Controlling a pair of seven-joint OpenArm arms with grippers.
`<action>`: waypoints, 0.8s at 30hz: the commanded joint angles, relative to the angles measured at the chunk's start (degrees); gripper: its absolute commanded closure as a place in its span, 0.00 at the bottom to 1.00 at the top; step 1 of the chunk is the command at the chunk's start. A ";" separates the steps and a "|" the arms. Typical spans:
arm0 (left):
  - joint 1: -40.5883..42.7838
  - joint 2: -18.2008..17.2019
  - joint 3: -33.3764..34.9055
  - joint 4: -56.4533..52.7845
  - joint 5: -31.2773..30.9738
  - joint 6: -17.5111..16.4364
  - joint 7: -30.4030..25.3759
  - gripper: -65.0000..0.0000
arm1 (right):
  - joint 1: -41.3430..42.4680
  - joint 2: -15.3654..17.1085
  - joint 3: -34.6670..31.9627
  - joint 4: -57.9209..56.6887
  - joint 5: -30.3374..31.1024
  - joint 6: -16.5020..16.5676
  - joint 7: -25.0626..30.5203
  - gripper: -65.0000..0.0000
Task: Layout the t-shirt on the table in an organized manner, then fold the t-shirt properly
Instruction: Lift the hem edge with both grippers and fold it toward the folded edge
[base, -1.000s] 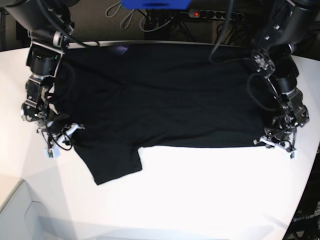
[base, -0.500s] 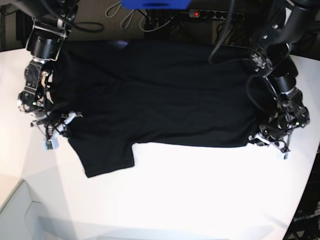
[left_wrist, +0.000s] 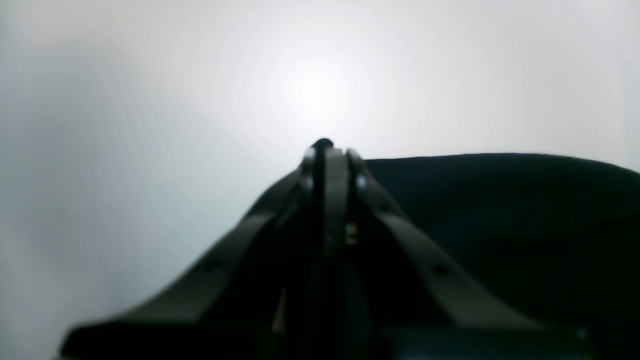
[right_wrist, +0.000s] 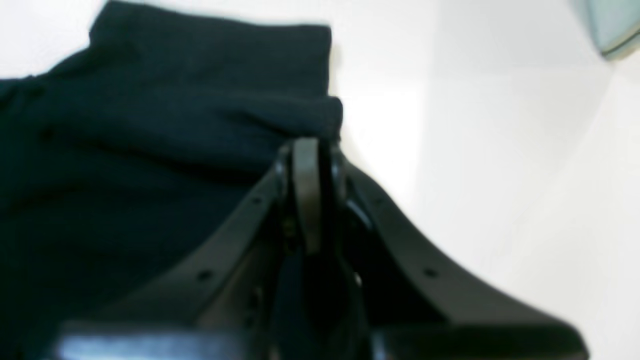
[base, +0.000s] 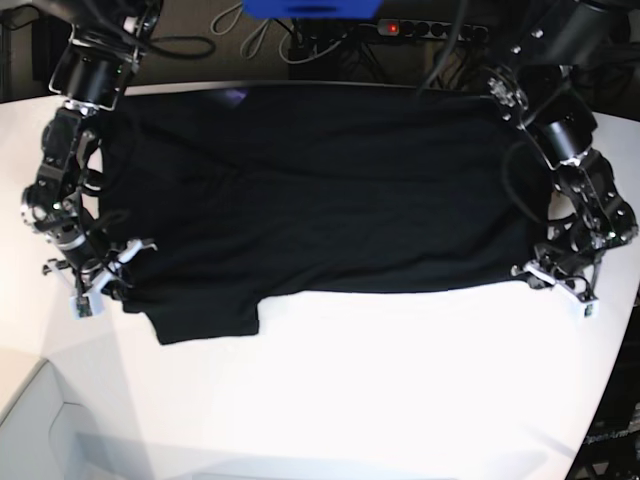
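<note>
Base view had the right gripper at the table's left edge, jaws pinched on the t-shirt by its sleeve. The black shirt lay spread wide across the far half of the table, its near edge lifted by both grippers, one sleeve poking toward the near edge. At the right edge, the left gripper was clamped on the hem corner. Layout looked almost done; folding not begun.
</note>
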 joint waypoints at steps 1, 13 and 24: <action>-1.34 -0.70 0.03 1.02 -0.77 -0.34 -1.18 1.00 | 0.99 0.13 0.82 1.65 0.60 -0.16 1.43 1.00; -0.20 -1.06 -0.23 1.02 -4.99 -0.43 -0.22 1.00 | -4.90 -4.44 8.29 12.99 0.60 4.27 -3.14 1.00; 7.80 -1.93 0.03 15.88 -20.46 -0.34 7.26 1.00 | -10.44 -7.87 8.47 20.02 0.60 4.27 -2.61 1.00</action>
